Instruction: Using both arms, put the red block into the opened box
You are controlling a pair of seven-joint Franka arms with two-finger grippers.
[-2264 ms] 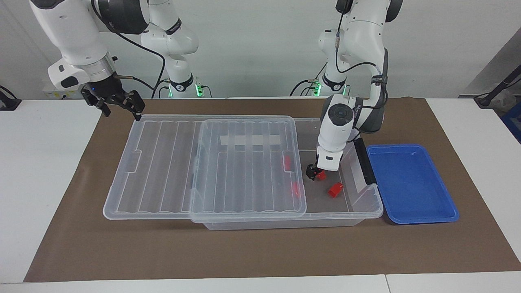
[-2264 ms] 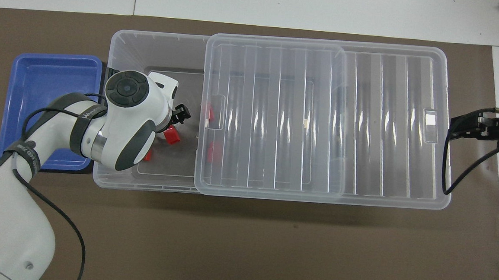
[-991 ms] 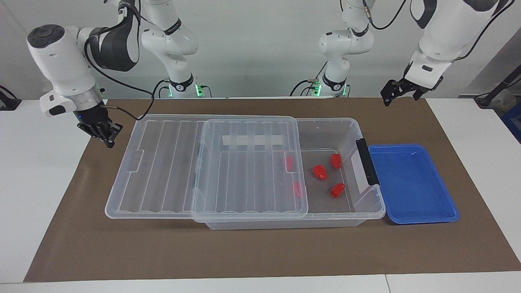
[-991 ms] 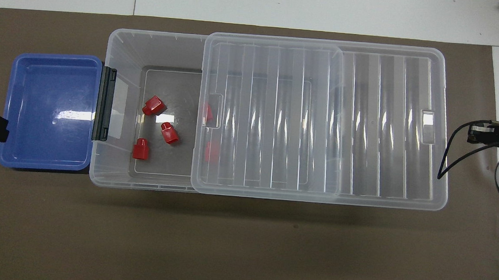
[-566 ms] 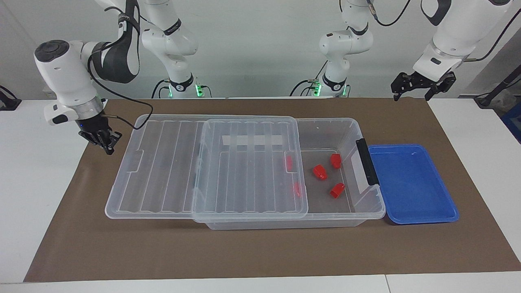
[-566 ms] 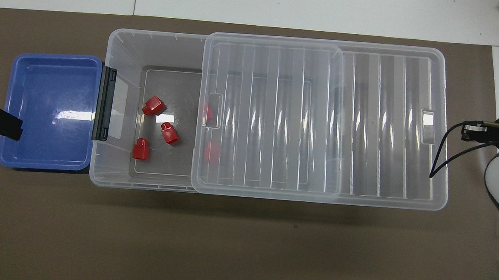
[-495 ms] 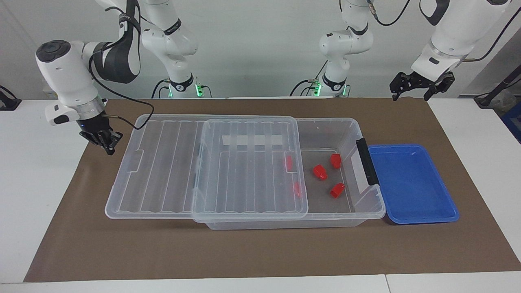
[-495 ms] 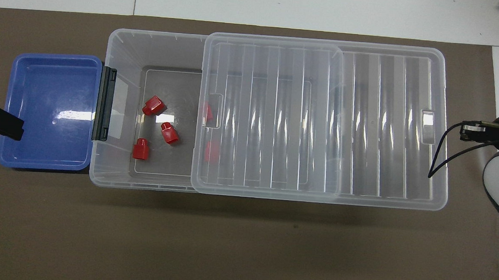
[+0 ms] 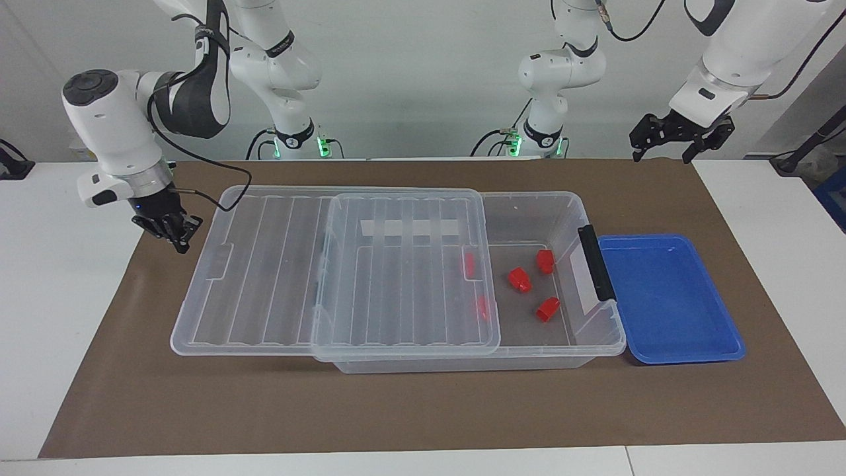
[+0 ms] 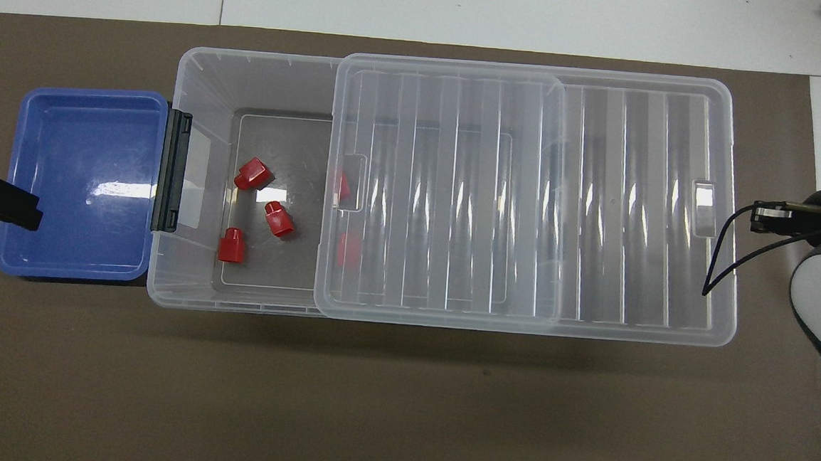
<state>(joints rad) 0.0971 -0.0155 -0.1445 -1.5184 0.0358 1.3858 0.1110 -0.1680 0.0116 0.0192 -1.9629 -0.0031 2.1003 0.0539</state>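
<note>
Apparently the placing is finished: the red block [image 9: 519, 280] lies on the floor of the box [image 9: 598, 344] among other red blocks [image 9: 547, 308], in the part left uncovered by the slid-back lid [image 9: 330, 271]. The left end effector [image 9: 681, 135] is spread and empty above the mat toward the left arm's end of the table, and the right end effector [image 9: 173, 231] is clenched on nothing just beside the lid's end. If the lid is to be closed next, it is best pushed level along the rim, so the box is not shifted against the blue tray [image 9: 667, 297].
</note>
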